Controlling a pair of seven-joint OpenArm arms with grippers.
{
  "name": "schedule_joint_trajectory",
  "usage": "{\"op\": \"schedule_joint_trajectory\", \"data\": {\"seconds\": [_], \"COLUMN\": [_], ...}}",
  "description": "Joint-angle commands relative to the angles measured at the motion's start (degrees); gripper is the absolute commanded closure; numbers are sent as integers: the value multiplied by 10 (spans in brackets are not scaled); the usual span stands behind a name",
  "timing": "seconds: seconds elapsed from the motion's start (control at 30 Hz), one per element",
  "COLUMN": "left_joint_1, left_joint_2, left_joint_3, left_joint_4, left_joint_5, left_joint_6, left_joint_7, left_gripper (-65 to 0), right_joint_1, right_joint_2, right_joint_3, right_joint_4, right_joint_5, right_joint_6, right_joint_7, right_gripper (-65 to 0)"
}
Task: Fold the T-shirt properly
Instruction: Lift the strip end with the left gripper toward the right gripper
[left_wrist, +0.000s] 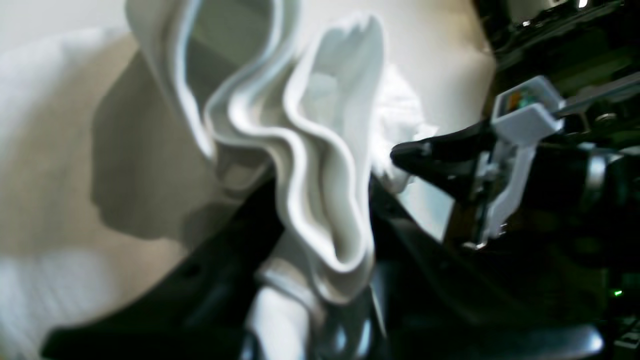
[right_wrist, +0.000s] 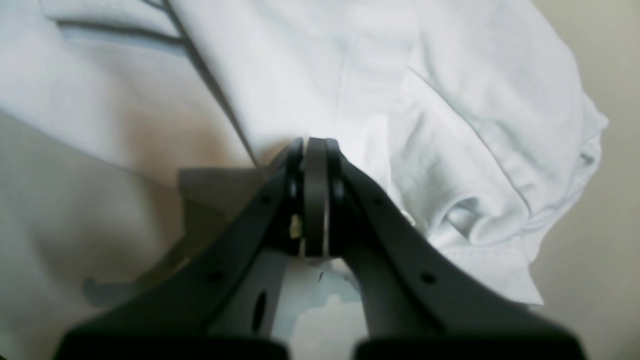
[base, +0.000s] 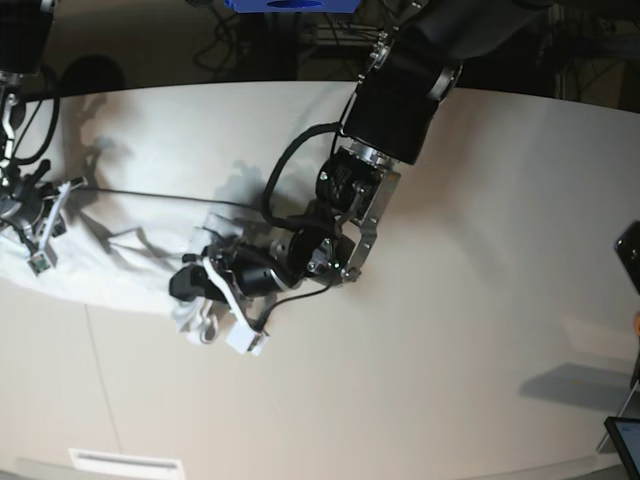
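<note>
The T-shirt (base: 120, 262) lies crumpled across the left part of the table (base: 480, 300), stretched from the far left edge toward the middle, with a bunched end near the centre. My left tool (base: 195, 290) pinches that bunched end: in the left wrist view a wavy gathered hem (left_wrist: 320, 165) rises between its dark fingers (left_wrist: 425, 157). My right tool (right_wrist: 315, 145), at the far left of the table, is pressed together on a thin edge of the cloth, with a folded sleeve (right_wrist: 505, 200) lying just beside it.
</note>
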Motion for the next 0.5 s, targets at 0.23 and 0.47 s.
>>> {"op": "schedule_joint_trajectory", "data": {"seconds": [0.23, 0.47], "left_joint_1": [-38, -52], "left_joint_2": [9, 9], "left_joint_3": [17, 94], "left_joint_4": [-11, -71], "left_joint_5": [-22, -39], "left_joint_6": [-5, -5], "left_joint_7": [-21, -88], "left_gripper": [0, 0], "right_joint_1": [8, 8], "right_joint_2": [0, -1], "right_joint_3": [4, 4], "right_joint_4": [9, 9], "right_joint_5": [4, 4], "right_joint_6": [-1, -1], "right_joint_7": [9, 9], "right_gripper": [0, 0]}}
